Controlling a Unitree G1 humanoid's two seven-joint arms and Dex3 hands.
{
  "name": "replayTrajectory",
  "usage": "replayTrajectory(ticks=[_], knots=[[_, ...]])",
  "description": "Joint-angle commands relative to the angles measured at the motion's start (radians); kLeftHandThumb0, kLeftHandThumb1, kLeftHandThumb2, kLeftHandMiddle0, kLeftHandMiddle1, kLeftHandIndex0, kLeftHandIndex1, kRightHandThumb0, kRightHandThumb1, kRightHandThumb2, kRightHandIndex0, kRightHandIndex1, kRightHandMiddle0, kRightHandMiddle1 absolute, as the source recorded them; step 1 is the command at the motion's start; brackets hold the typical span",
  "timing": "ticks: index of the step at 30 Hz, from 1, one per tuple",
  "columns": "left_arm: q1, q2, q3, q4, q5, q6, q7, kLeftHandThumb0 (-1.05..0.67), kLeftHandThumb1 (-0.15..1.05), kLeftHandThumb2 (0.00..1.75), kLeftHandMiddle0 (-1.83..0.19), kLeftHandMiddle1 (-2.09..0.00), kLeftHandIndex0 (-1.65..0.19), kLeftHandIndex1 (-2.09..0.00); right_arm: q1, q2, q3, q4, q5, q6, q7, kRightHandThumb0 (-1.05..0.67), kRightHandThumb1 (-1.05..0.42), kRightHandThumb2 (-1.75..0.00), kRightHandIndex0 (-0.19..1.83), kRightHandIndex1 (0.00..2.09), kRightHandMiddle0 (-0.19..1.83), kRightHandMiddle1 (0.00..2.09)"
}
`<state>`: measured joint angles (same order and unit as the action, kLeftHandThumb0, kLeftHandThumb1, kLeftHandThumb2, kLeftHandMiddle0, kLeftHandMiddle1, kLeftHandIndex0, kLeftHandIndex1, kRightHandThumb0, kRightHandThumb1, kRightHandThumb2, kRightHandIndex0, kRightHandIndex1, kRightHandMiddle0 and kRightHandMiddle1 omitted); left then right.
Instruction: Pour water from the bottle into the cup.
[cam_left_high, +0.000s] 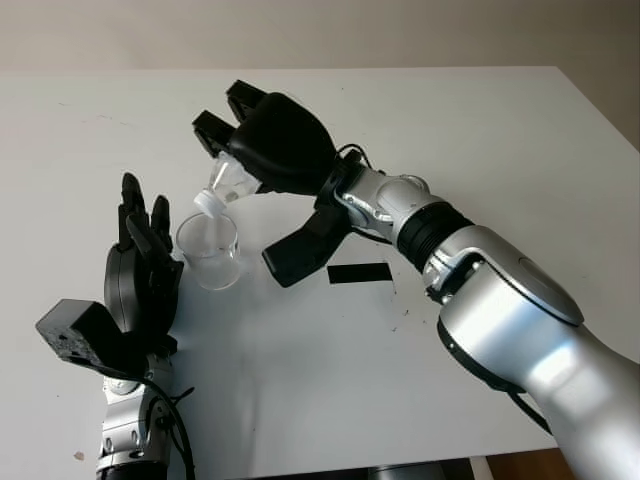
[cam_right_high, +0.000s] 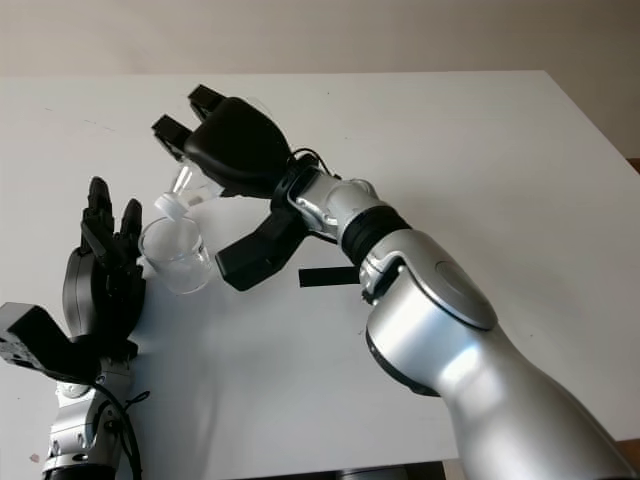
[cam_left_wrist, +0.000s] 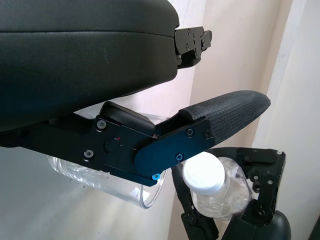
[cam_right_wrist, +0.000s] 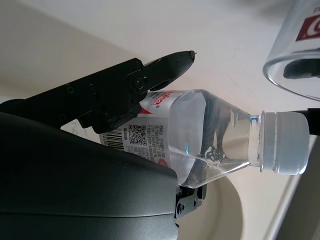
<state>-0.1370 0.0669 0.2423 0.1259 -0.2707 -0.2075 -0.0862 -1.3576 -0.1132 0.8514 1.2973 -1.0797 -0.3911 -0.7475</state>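
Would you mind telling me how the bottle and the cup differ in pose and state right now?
The bottle is tilted, neck down over the cup's rim, in the right hand; the cup stands upright on the table, beside the open left hand. The bottle has a white cap on and a printed label; the cup is open-topped. The bottle holds some water. Both are clear.

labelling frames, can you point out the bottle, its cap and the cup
bottle (cam_right_wrist: 200, 130): right wrist view, clear shoulder below the neck
cap (cam_right_wrist: 284, 142): right wrist view, white side of the cap
cup (cam_left_high: 212, 262): left eye view, clear side wall
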Motion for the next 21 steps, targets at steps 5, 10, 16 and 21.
replayTrajectory(ticks=[5, 10, 16, 21], knots=[[0.007, -0.012, -0.003, 0.014, -0.001, 0.001, -0.003, -0.89, 1.05, 0.86, 0.19, -0.3, 0.14, 0.0, -0.045, 0.003, 0.03, -0.012, -0.033, 0.016, -0.075, -0.42, -1.05, -0.12, 1.28, 2.09, 0.73, 2.09], [0.002, -0.012, -0.003, 0.024, 0.0, -0.004, -0.003, -0.9, 1.05, 0.85, 0.19, -0.3, 0.14, 0.0, -0.05, 0.004, 0.044, -0.012, -0.047, 0.024, -0.092, -0.41, -1.05, -0.12, 1.29, 2.09, 0.73, 2.09], [0.001, -0.01, -0.003, 0.028, -0.001, -0.009, -0.008, -0.9, 1.05, 0.86, 0.19, -0.3, 0.15, 0.0, -0.048, 0.004, 0.031, -0.01, -0.026, 0.013, -0.077, -0.39, -1.05, -0.09, 1.27, 2.09, 0.69, 2.09], [0.004, -0.007, -0.002, 0.027, 0.001, -0.005, -0.007, -0.9, 1.05, 0.86, 0.19, -0.29, 0.15, 0.0, -0.029, -0.005, -0.08, -0.009, 0.114, -0.057, 0.038, -0.35, -1.02, -0.07, 1.1, 2.09, 0.33, 2.02]])
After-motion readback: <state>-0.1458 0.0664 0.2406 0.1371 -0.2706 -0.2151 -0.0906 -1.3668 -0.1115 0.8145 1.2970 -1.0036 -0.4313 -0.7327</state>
